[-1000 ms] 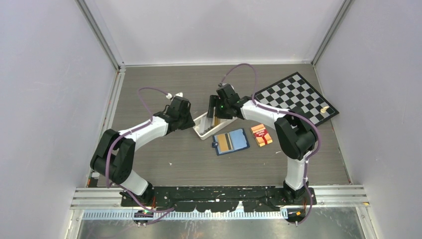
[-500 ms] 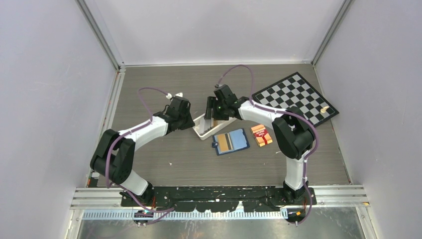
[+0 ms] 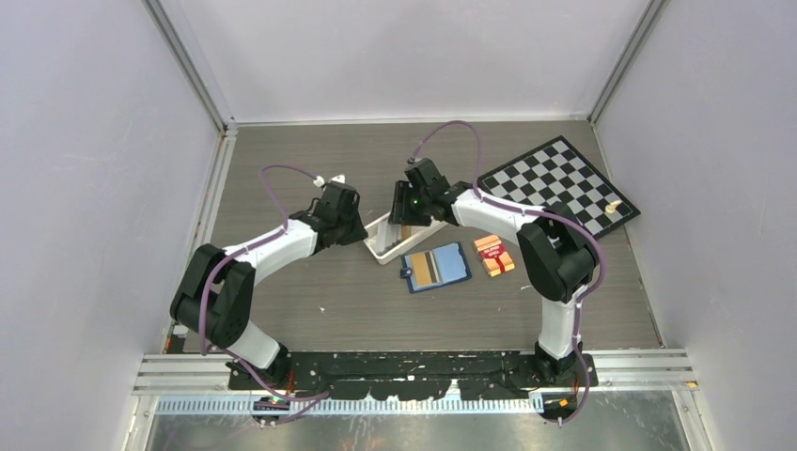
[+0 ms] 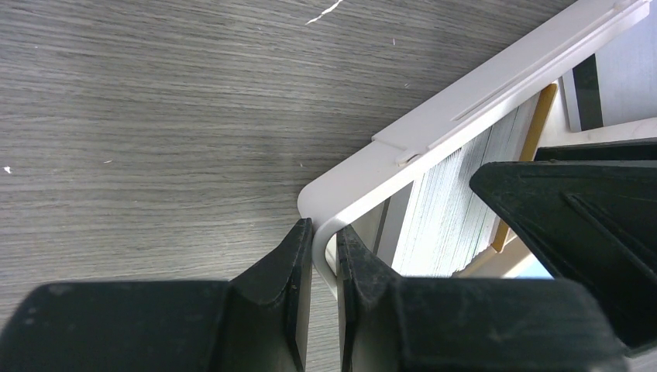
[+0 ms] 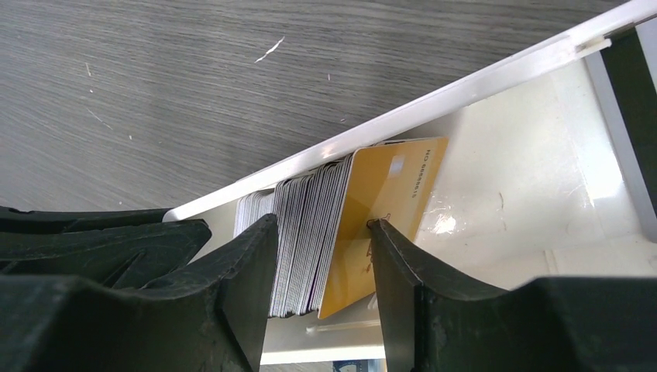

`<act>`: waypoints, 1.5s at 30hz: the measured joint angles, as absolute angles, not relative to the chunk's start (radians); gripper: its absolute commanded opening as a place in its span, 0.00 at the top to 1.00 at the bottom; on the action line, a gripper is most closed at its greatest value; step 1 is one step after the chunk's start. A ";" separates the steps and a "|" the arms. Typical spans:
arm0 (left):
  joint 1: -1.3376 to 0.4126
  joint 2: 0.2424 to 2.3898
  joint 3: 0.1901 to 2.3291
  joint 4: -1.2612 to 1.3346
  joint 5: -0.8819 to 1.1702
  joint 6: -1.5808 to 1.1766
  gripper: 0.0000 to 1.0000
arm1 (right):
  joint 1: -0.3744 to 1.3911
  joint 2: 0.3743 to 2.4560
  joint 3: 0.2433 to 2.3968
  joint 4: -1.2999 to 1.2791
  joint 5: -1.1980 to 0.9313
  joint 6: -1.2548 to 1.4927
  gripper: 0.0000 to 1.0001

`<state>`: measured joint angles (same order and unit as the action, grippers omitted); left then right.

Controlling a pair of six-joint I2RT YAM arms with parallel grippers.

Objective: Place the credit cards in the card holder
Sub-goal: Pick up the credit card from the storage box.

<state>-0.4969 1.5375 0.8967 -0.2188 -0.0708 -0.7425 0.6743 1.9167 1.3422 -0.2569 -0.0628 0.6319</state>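
Note:
A stack of credit cards (image 5: 302, 232) stands on edge in a long white tray (image 3: 378, 248), with a gold card (image 5: 387, 201) leaning at its front. My right gripper (image 5: 321, 232) is open inside the tray, its fingers astride the stack, and the right fingertip touches the gold card. It also shows in the top view (image 3: 404, 212). My left gripper (image 4: 324, 252) is shut on the tray's end wall (image 4: 465, 108). The stack of cards (image 4: 453, 205) also shows in the left wrist view. The card holder (image 3: 437, 268) lies open on the table in front of the tray, with tan and grey cards in its slots.
A red-orange banded pack (image 3: 493, 255) lies to the right of the card holder. A chessboard (image 3: 559, 183) lies at the back right with a small pale piece (image 3: 613, 205) on it. A small white fleck (image 3: 329, 178) lies in front of the left arm. Walls enclose the table.
My right gripper has shifted slightly within the tray around the card stack. My left gripper stays clamped on the tray wall. The card holder has not moved.

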 measured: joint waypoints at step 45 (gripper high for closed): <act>-0.499 1.211 0.899 -0.304 0.125 -0.543 0.31 | 0.656 1.379 1.185 -0.325 -0.106 0.514 1.00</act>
